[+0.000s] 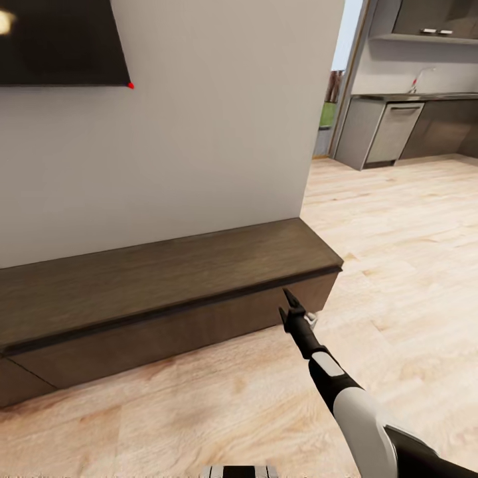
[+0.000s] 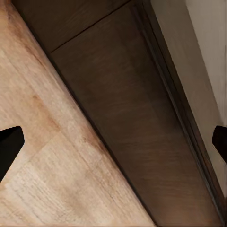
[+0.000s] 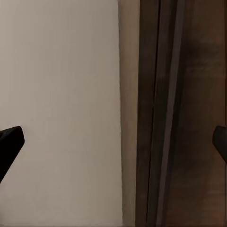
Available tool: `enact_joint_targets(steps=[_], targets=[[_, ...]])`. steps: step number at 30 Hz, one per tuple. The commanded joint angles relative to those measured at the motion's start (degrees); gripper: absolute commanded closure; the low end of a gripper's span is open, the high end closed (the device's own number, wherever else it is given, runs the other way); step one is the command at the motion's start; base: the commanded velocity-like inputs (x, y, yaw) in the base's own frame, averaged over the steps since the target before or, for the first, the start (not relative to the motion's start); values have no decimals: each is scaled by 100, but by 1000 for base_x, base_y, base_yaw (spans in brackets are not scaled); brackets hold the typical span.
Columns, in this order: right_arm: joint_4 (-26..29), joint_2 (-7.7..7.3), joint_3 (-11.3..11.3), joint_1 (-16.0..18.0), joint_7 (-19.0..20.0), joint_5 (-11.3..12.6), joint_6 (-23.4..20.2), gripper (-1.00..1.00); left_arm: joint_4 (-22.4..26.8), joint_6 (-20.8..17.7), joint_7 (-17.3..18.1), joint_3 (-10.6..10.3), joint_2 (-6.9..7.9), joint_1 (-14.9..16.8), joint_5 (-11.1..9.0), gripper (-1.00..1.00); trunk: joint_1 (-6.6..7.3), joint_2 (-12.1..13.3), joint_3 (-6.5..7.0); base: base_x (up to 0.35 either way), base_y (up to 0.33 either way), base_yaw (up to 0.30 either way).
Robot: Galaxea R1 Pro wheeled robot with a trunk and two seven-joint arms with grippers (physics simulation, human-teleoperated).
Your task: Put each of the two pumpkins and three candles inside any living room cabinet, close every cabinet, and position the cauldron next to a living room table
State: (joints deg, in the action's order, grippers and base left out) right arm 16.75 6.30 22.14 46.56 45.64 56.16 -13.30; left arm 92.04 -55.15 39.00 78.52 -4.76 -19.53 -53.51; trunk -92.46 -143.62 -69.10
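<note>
The cabinet [image 1: 166,292], a long low dark-brown unit, runs along the foot of a pale wall [image 1: 212,133] from the left edge of the head view to nearly three-quarters of the way across, its top bare and its handle-less drawer fronts flush with the body, so it reads as closed. The right gripper [image 1: 292,307] reaches in from the near right on a black-and-white arm and sits right at the drawer front near the cabinet's right end, just under the overhanging top edge (whether the tips actually touch the wood cannot be told). In the right wrist view the right gripper [image 3: 113,142] has its two dark fingertips [image 3: 9,144] at opposite edges of the picture, spread wide with nothing between them; ahead of them lie the pale wall and the dark cabinet top with its edge groove. The left wrist view likewise shows the left gripper [image 2: 113,144] with fingertips [image 2: 9,146] far apart and empty, looking at the cabinet's drawer front where it meets the light wooden floor [image 1: 398,252]. A dark television [image 1: 63,40] hangs on the wall at far left, and at far right, well apart, a kitchen [image 1: 411,113] opens with grey cupboards and a counter.
</note>
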Motion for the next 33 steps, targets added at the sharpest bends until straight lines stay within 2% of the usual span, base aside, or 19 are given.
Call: enact_joint_targets(steps=[1,4,7,11,16,19,21,28,33], targets=[[-5,-1,10,2,43,53,-57,-100,4,-70,0,32,38,43,-47,-100,-2,-3,-26,0,0,0],[14,-8,7,13,30,50,-62,-100,6,-136,60,58,83,92,-120,-100,-9,-7,-93,0,0,0],[25,-1,-3,28,-206,46,-71,-100,6,-160,244,92,83,102,-138,-100,-17,-11,-159,0,0,0],[29,-5,-8,57,-416,37,-77,-100,7,-182,404,231,31,99,-144,-100,-27,-17,-248,0,0,0],[123,2,-15,104,-499,16,-82,-100,7,-189,476,293,-35,87,-143,-100,-40,-23,-359,0,0,0],[219,57,-116,108,-402,-44,15,-100,-91,-88,489,390,-119,92,-37,-100,-40,-23,-358,0,0,0],[284,57,-180,108,-337,-44,32,-100,-155,-22,489,454,-119,92,13,-100,-40,-23,-358,0,0,0],[509,57,-405,108,-236,-44,32,-100,-381,-11,489,669,-119,92,13,-100,-40,-23,-358,0,0,0],[539,57,-498,108,-236,-44,32,-100,-433,-11,489,669,-119,92,13,-100,-40,-23,-358,0,0,0]])
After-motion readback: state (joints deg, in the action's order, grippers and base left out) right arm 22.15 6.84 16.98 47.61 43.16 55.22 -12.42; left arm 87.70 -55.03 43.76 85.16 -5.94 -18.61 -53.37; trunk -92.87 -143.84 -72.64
